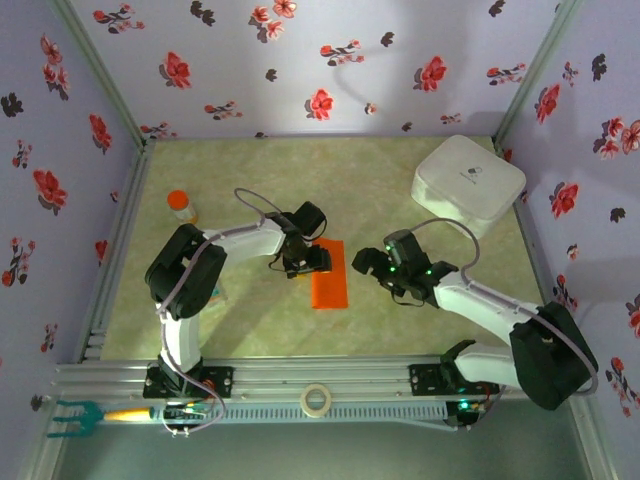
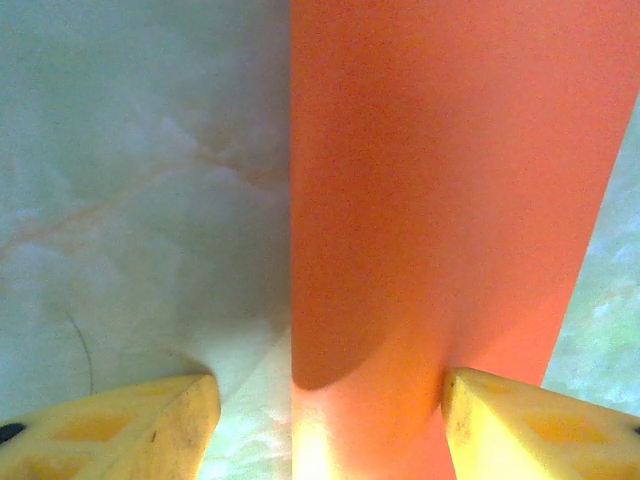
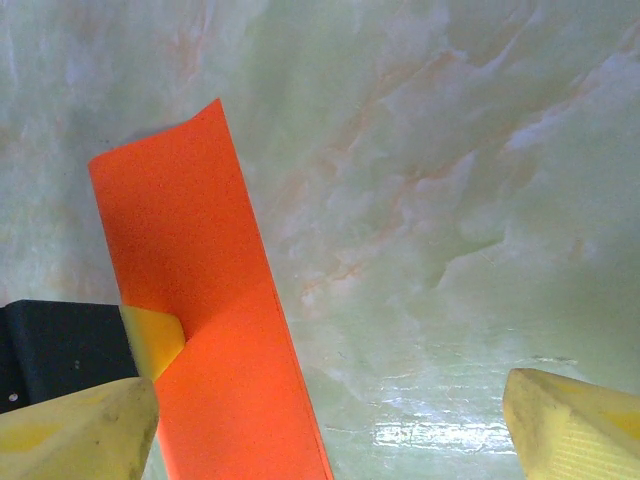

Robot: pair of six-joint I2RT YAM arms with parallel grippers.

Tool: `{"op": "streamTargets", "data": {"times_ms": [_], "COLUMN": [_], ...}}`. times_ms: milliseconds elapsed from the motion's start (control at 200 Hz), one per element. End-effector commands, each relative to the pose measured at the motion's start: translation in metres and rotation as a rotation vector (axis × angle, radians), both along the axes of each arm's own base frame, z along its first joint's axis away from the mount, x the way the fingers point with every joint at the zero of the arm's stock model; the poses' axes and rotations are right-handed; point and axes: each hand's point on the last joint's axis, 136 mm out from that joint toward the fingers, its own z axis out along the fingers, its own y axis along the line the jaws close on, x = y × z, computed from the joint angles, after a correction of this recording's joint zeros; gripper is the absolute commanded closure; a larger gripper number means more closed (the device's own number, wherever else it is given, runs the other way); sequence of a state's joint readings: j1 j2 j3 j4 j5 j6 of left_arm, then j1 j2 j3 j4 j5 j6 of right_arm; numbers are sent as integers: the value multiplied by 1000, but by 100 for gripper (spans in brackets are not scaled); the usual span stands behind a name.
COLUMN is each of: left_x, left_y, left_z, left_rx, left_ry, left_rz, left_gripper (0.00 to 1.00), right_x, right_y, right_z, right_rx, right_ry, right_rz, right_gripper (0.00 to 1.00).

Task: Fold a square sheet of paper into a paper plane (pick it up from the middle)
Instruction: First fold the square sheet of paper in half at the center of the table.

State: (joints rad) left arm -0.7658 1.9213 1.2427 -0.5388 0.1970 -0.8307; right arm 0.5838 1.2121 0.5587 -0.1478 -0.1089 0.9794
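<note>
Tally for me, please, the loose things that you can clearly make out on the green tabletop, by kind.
orange-red paper: 1
white case: 1
orange-capped bottle: 1
Total: 3

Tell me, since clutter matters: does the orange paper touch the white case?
Apart: the top view shows a wide gap between the orange paper and the white case.

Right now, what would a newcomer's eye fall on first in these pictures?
The bright orange-red paper, folded to a narrow strip, lies in the middle of the table. The left claw stands open at its left edge and the right claw open just right of it. A white case sits in the far right corner.
</note>
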Motion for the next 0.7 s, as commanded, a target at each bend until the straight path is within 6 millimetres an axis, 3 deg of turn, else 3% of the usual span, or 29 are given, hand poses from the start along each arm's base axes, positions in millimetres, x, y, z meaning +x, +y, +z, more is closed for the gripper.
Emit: {"op": "streamTargets", "data": {"times_ms": [0,695], "left_x": [-6,-7], "left_y": [15,16], "left_z": [-42,-45], "left_rx": [98,98], "left_ry": [18,23], "left_rz": [-12,-22], "left_gripper": [37,38], "right_x": [6,3], "right_y": [-4,-8], "right_z": [9,6], "right_rx": [-2,-3], "right_ry": [-25,-25], "right_rz": [-31,-48], "right_gripper": [10,10]}}
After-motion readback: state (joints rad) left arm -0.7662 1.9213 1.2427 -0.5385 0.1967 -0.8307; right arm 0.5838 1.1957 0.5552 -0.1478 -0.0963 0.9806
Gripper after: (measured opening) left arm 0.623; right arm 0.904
